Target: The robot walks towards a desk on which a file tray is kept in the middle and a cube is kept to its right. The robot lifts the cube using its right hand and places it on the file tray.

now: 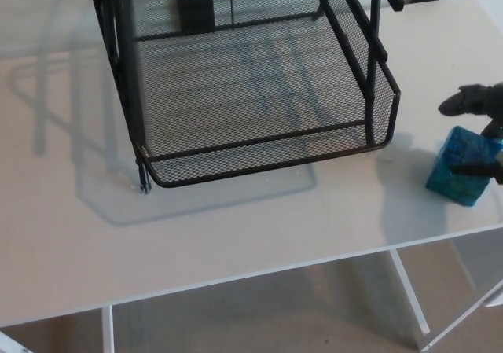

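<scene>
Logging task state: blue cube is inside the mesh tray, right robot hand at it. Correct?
Not quite. The head view shows the blue cube held above the desk, to the right of the mesh tray, not inside it. The right robot hand is at it, as you said.

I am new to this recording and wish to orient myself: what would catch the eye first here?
The big black mesh file tray fills the upper middle of the white desk. At the right edge, a blue cube is held above the desk in the robot's black right hand.
</scene>
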Controlling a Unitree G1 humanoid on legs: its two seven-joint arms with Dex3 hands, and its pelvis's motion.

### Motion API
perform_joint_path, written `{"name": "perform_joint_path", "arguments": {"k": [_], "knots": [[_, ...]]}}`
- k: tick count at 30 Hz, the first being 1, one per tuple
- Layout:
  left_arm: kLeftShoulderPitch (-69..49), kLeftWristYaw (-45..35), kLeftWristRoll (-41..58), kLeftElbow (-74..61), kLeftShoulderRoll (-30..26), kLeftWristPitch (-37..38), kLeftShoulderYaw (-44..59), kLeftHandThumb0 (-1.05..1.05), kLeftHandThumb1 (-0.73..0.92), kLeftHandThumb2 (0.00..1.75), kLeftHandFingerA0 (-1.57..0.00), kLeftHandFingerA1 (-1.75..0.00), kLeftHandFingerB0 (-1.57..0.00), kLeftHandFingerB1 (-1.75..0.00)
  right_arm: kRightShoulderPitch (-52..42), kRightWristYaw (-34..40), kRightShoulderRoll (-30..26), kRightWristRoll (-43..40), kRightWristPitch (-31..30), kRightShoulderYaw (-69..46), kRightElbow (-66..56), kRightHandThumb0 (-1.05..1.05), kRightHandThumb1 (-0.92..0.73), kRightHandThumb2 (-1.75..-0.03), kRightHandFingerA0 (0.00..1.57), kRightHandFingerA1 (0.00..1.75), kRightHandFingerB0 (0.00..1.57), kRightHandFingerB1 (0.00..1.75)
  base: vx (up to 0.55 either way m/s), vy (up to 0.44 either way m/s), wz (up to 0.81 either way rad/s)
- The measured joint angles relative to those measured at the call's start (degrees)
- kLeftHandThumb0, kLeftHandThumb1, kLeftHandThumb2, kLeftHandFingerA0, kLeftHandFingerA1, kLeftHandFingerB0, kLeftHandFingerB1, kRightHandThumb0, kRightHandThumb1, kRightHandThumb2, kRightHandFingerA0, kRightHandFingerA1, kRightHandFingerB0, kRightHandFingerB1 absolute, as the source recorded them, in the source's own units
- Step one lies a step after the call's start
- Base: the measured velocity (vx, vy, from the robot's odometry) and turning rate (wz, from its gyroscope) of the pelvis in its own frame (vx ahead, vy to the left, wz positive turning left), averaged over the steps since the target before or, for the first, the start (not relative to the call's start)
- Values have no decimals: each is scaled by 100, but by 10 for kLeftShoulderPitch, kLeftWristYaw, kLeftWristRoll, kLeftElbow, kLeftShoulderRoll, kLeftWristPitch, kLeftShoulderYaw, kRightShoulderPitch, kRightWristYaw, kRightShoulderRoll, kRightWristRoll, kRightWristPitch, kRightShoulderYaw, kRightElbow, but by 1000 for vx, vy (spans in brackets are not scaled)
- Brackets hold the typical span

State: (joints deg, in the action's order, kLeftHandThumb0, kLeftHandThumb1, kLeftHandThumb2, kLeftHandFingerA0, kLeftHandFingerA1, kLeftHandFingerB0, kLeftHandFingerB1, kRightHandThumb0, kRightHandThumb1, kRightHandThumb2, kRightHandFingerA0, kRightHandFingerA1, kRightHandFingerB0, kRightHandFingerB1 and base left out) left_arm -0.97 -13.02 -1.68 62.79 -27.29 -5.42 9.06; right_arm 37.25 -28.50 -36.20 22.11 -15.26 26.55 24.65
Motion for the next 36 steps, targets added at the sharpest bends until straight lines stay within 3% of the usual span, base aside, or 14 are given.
{"name": "perform_joint_path", "arguments": {"k": [1,3,5,8,9,13,14,15,20,25,30,31,32,36], "knots": [[0,0,0,0,0,1,0,-102,83,89,-48,-90,-30,-78,-3,0,0,4,0,3,-3,-77,-53,-91,20,60,3,39,0,0,0],[0,0,0,0,0,1,-1,-102,84,88,-47,-90,-29,-77,-6,-1,-3,22,0,16,-13,-38,-40,-99,2,52,0,49,0,0,0],[1,0,0,0,0,2,-1,-103,84,88,-48,-91,-29,-78,-8,-4,-8,34,-1,24,-24,-73,-52,-87,12,52,5,40,0,0,0],[0,0,-1,1,0,4,-5,-102,84,89,-44,-91,-29,-79,-11,-19,-22,54,-5,37,-44,-38,-42,-99,2,52,0,50,0,0,0],[0,0,-1,0,-1,4,-7,-103,83,88,-43,-90,-29,-79,-12,-24,-25,61,-7,41,-48,-69,-67,-60,18,49,12,28,0,0,0],[-3,0,-2,-10,-2,5,-13,-104,82,90,-47,-91,-31,-79,-17,-31,-33,85,-9,52,-63,-65,-51,-83,14,55,5,41,0,0,0],[-3,0,-2,-10,-2,6,-14,-104,68,129,-50,-87,-29,-74,-20,-31,-33,89,-10,52,-66,-66,-51,-85,27,61,8,43,0,0,0],[-2,0,-3,-9,-2,6,-16,-104,82,89,-45,-89,-31,-78,-23,-29,-33,93,-10,52,-68,-59,-64,-59,39,65,15,30,0,0,0],[1,-1,-4,-4,-2,9,-25,-99,65,126,-46,-84,-28,-72,-34,7,-35,133,5,72,-63,-25,-71,-63,74,140,32,33,0,0,0],[5,-4,-7,0,-4,9,-39,-96,65,126,-43,-82,-26,-71,-54,58,-40,170,23,79,-57,-35,-61,-61,73,151,89,52,0,0,0],[2,-8,-8,-20,-8,9,-42,-101,78,92,-37,-86,-27,-76,-81,119,-40,197,36,71,-53,-30,-68,-66,79,152,89,58,0,0,0],[1,-9,-8,-23,-9,9,-42,-99,65,126,-42,-82,-27,-73,-90,133,-39,201,38,68,-53,-31,-69,-67,83,156,91,65,0,0,0],[1,-10,-8,-23,-9,9,-42,-99,78,91,-38,-86,-27,-75,-95,144,-38,204,40,66,-53,-34,-71,-61,81,154,90,66,0,0,0],[3,-11,-8,-19,-10,9,-44,-98,66,127,-46,-84,-29,-73,-120,202,-34,214,52,55,-50,-34,-67,-62,79,166,87,81,0,0,0]]}}
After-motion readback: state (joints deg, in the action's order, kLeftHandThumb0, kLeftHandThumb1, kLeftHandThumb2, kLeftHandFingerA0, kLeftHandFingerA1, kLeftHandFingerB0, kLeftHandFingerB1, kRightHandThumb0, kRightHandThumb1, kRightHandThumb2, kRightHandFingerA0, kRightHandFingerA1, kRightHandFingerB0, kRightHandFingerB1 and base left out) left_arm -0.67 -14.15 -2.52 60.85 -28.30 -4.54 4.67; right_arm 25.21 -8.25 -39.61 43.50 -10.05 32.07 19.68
